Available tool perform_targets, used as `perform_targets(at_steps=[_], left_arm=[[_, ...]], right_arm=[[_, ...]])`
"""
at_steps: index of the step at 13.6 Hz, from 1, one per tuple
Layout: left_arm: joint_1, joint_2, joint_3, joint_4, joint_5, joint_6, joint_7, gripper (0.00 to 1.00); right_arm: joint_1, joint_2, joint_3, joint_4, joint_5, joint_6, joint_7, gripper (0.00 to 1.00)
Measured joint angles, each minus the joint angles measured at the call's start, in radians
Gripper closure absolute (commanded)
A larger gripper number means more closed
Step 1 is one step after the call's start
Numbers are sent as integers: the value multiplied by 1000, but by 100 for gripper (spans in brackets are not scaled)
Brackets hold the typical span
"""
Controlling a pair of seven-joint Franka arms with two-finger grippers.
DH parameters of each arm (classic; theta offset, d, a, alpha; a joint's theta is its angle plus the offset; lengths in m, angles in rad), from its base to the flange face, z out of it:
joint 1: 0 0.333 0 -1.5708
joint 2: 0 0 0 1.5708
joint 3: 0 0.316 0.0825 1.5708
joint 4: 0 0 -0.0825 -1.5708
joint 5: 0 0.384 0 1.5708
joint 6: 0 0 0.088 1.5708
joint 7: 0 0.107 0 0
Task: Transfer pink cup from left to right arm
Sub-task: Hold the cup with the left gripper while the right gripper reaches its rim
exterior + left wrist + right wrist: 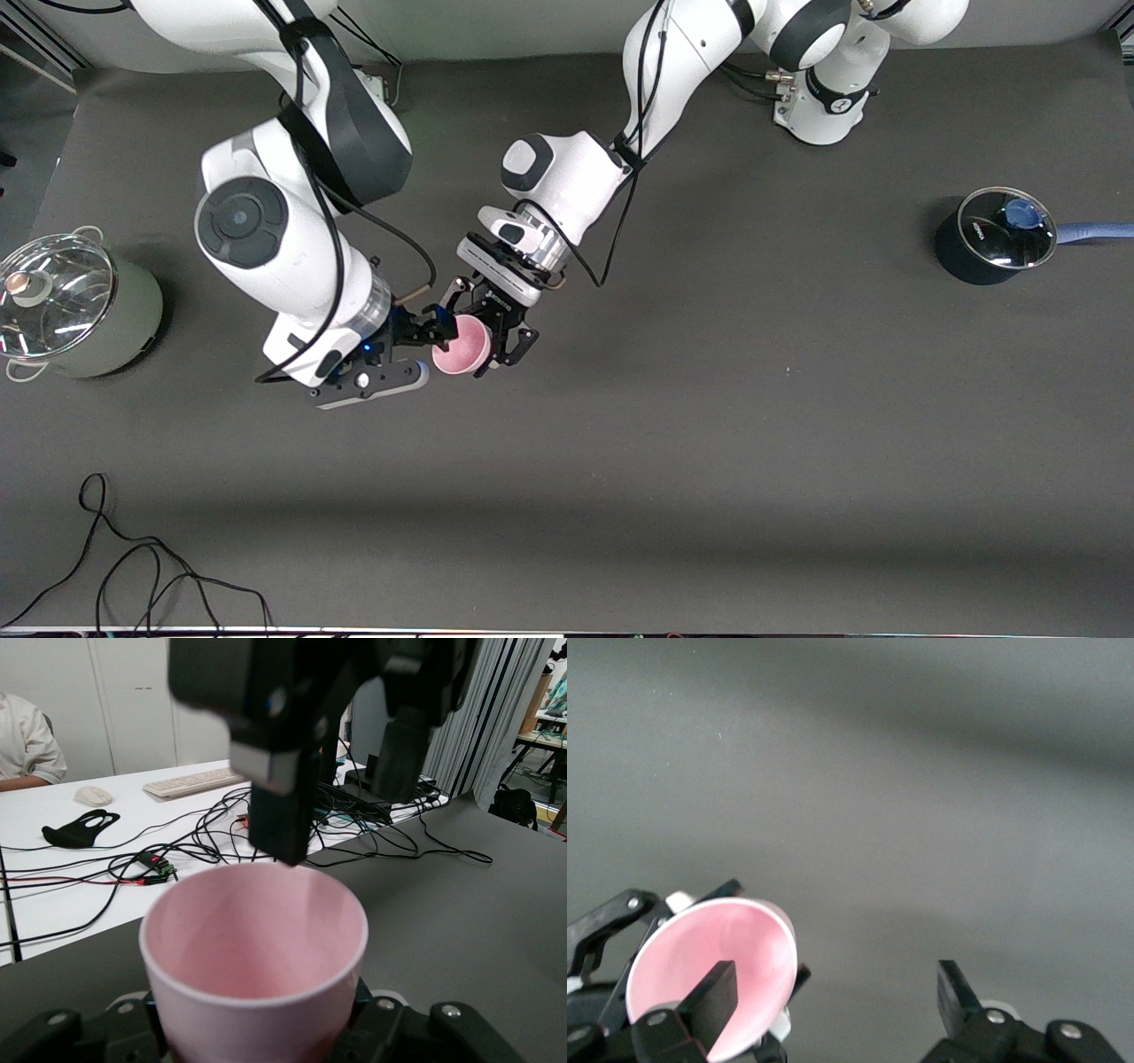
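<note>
My left gripper (489, 323) is shut on the pink cup (461, 347) and holds it in the air over the middle of the table, mouth tipped toward my right gripper (431, 341). In the left wrist view the cup (257, 939) fills the lower part, held between my left gripper's jaws (257, 1028), and my right gripper (341, 788) hangs open just above its rim. In the right wrist view my right gripper (833, 992) is open. One of its fingers (713, 997) lies across the cup's mouth (735, 939); the other stands clear of the cup.
A pale green pot with a glass lid (80, 310) stands at the right arm's end of the dark table. A dark blue saucepan with a glass lid and a blue handle (992, 239) stands at the left arm's end. A black cable (133, 567) lies near the front edge.
</note>
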Motion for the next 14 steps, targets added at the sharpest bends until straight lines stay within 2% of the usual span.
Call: perform_targets(at_steps=[7,8,11,13,14], left_arm=[[0,1,0,0,0,0,0,100],[0,1,0,0,0,0,0,100],[0,1,1,0,0,0,0,100],[0,1,2,0,0,0,0,100],[0,1,2,0,0,0,0,100]], right_arm=[[21,42,3,-10,0,27,7,2],[26,42,3,-10,0,27,11,8],[27,40,2,-8,0,27,12,51],[27,38,2,-8,0,27,12,74],[27,37,2,-7,0,27,12,80]])
